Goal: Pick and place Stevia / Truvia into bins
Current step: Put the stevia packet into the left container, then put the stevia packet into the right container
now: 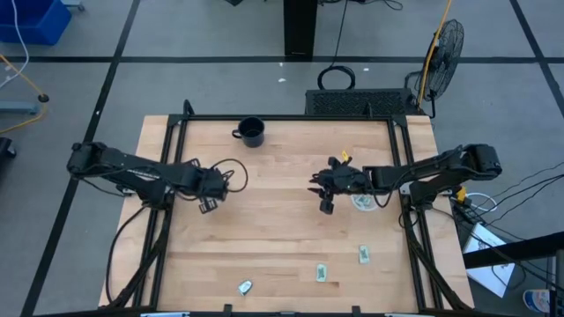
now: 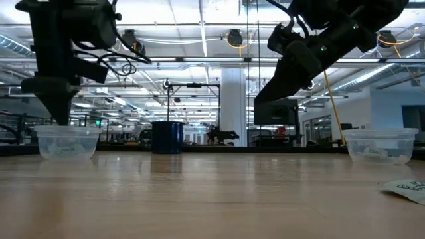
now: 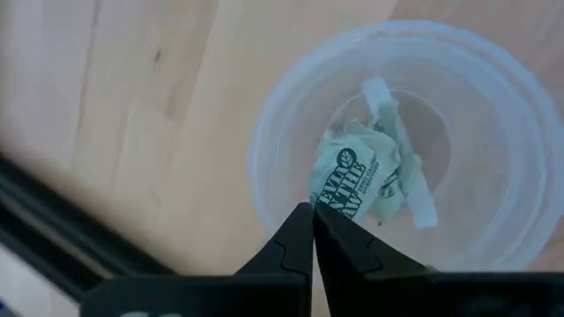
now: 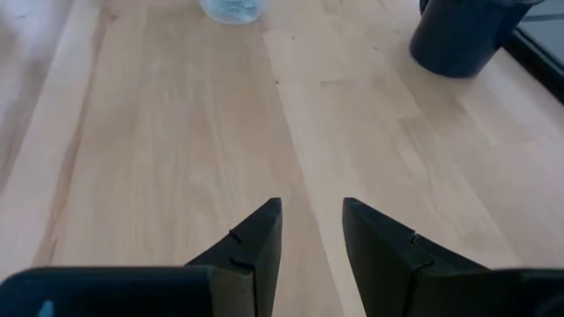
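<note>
My left gripper (image 3: 313,213) is shut and hovers over the left bin (image 3: 493,97), a translucent cup holding crumpled green-printed Stevia packets (image 3: 366,176). In the low view it hangs just above that bin (image 2: 66,143). My right gripper (image 4: 312,211) is open and holds nothing. It is raised over the table's middle (image 1: 324,201), left of the right bin (image 1: 363,202), which holds packets (image 2: 375,153). Three packets lie flat on the near part of the table (image 1: 362,254), (image 1: 322,272), (image 1: 245,286).
A black handled mug (image 1: 252,132) stands near the far edge, also in the right wrist view (image 4: 458,35). Black frame rails run along the table's left (image 1: 167,176) and right sides (image 1: 407,167). Bare wood lies between the two grippers.
</note>
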